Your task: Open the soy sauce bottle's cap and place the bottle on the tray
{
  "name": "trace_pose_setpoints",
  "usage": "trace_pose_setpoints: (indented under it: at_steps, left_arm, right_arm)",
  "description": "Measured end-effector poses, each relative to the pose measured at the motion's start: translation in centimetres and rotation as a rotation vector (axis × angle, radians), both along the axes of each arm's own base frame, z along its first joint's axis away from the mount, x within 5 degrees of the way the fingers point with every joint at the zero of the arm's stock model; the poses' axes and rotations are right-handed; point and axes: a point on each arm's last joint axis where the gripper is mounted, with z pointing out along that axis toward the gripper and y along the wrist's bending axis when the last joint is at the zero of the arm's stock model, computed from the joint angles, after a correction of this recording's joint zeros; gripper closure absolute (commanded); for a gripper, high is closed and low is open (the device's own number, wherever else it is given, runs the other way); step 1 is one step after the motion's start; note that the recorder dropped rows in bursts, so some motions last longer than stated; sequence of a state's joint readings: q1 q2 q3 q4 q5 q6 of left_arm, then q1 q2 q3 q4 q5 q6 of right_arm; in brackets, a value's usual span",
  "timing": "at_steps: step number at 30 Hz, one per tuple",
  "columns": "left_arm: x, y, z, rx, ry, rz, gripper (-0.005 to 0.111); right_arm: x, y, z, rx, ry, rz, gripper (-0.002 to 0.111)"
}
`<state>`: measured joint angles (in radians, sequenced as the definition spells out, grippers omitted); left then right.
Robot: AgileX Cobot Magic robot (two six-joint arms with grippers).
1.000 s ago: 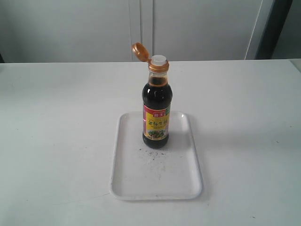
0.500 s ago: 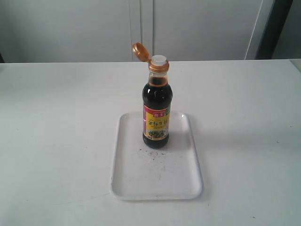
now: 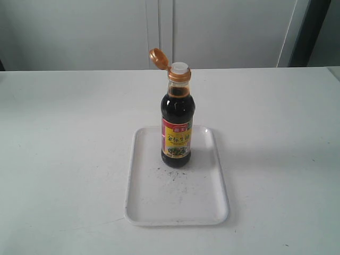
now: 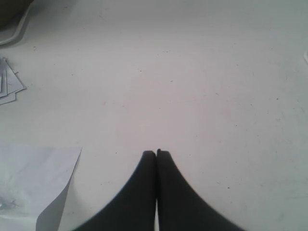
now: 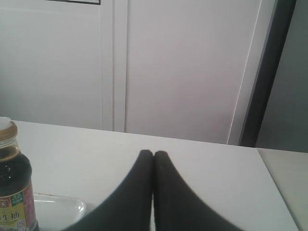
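bottle (image 3: 177, 125) standing upright on tray (image 3: 177, 210), far half | cap (image 3: 157, 57) hanging open, tipped left | left end effector (image 4: 156, 154), right end effector (image 5: 153, 154) both clenched, grasping nothing | task appearing complete

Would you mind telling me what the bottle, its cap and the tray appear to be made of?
The soy sauce bottle looks like clear glass: the dark liquid shows through glossy walls, with a printed paper-like label. The cap seems golden-bronze plastic, slightly shiny, flipped open on its hinge. The tray appears to be white plastic, smooth with a soft sheen and rounded moulded rim.
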<state>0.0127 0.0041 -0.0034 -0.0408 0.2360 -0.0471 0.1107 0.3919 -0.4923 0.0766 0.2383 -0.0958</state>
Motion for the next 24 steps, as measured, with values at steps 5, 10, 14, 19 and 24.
trace_pose_setpoints:
  at_steps: [5,10,14,19,24]
  left_arm:
    - [0.0,0.0,0.0,0.0,0.0,0.0,0.107]
    - [0.0,0.0,0.0,0.0,0.0,0.0,0.107]
    - [0.0,0.0,0.0,0.0,0.0,0.0,0.107]
    - [0.0,0.0,0.0,0.0,0.0,0.0,0.107]
    - [0.0,0.0,0.0,0.0,0.0,0.0,0.107]
  right_arm:
    - [0.0,0.0,0.0,0.0,0.0,-0.001,0.108]
    - [-0.4,-0.2,0.0,-0.006,-0.001,-0.014,0.108]
    - [-1.1,-0.3,-0.6,-0.007,0.006,-0.018,0.108]
    - [-2.1,-0.4,-2.7,-0.009,0.01,-0.019,0.108]
    - [-2.9,-0.5,-5.2,0.0,0.022,-0.02,0.108]
